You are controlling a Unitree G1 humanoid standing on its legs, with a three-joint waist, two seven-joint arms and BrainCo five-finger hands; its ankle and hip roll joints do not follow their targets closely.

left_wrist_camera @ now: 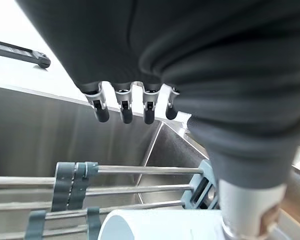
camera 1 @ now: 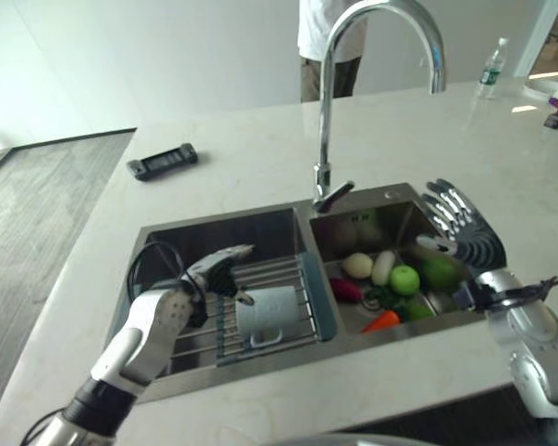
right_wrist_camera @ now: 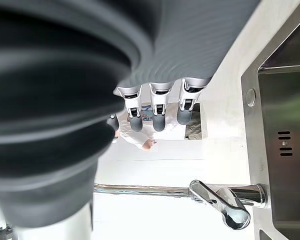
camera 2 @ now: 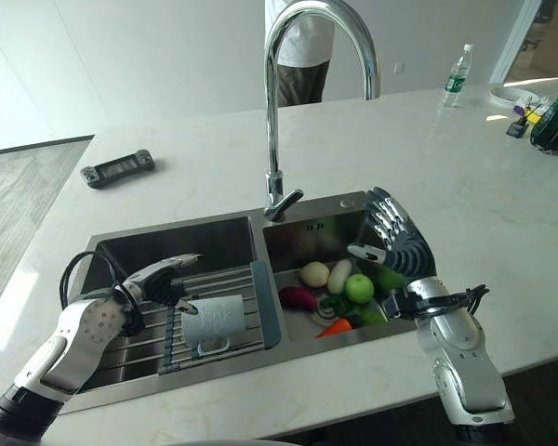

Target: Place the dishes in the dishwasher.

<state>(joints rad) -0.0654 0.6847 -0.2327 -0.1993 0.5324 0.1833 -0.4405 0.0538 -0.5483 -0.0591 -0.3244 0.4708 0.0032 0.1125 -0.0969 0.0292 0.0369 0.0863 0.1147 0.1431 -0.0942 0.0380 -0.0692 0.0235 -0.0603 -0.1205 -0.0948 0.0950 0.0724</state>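
Observation:
A white mug (camera 1: 265,316) lies on its side on the wire rack (camera 1: 288,271) in the left basin of the steel sink (camera 1: 214,223). My left hand (camera 1: 214,271) hovers just above and left of the mug, fingers (left_wrist_camera: 122,107) straight and thumb pointing down beside the mug (left_wrist_camera: 155,225), holding nothing. Over the right rim of the sink my right hand (camera 2: 395,237) is raised, open with its fingers (right_wrist_camera: 159,112) spread and empty.
The right basin holds a green apple (camera 1: 405,279), a potato (camera 1: 357,266), a carrot (camera 1: 381,321) and other produce. A tall faucet (camera 1: 327,111) rises between the basins. On the counter lie a black remote (camera 1: 163,161) and a water bottle (camera 1: 491,67). A person (camera 1: 327,42) stands behind.

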